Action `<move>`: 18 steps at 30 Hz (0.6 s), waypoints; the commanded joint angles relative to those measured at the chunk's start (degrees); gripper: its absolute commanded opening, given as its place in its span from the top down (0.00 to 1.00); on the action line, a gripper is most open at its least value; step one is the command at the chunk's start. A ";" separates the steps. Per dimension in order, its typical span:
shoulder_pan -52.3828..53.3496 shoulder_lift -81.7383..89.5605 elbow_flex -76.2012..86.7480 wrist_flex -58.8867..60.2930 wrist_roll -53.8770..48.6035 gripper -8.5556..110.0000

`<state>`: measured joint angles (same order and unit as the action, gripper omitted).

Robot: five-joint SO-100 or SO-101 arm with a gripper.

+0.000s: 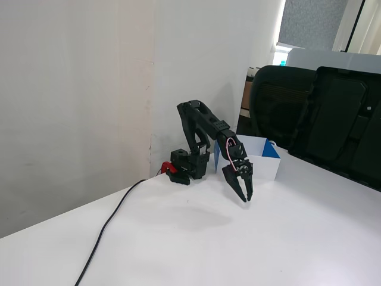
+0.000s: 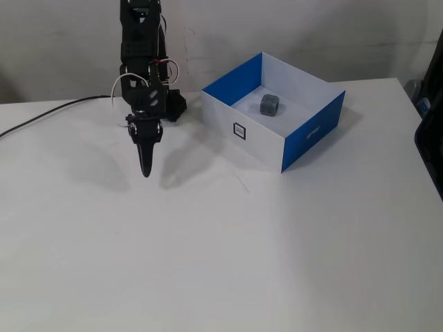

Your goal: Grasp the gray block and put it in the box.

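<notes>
The gray block [image 2: 269, 105] lies inside the box [image 2: 257, 140], near the middle of its floor; the box has two white walls, two blue walls and a small square label on its front. In a fixed view the box [image 1: 262, 166] stands just behind the arm, and the block is hidden there. My gripper [image 2: 145, 171] points down at the table to the left of the box and well apart from it, with its jaws together and nothing between them. In a fixed view the gripper [image 1: 245, 197] hangs just above the table in front of the box.
A black cable [image 2: 41, 117] runs from the arm's base across the table [image 1: 178, 250] toward its left edge. A red clamp [image 1: 167, 167] sits at the base. A black chair [image 1: 280, 107] and a black case [image 1: 348, 128] stand behind the table on the right.
</notes>
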<state>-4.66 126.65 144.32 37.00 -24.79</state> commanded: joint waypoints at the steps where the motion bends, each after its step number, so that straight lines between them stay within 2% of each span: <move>1: -0.70 3.25 1.14 -1.58 1.76 0.93; 10: 0.44 9.23 7.82 -3.34 12.66 0.93; 13: 1.49 20.74 15.29 -3.52 12.66 0.92; 18: 4.22 41.13 22.85 5.80 12.48 0.92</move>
<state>-2.02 153.19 165.23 39.02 -12.57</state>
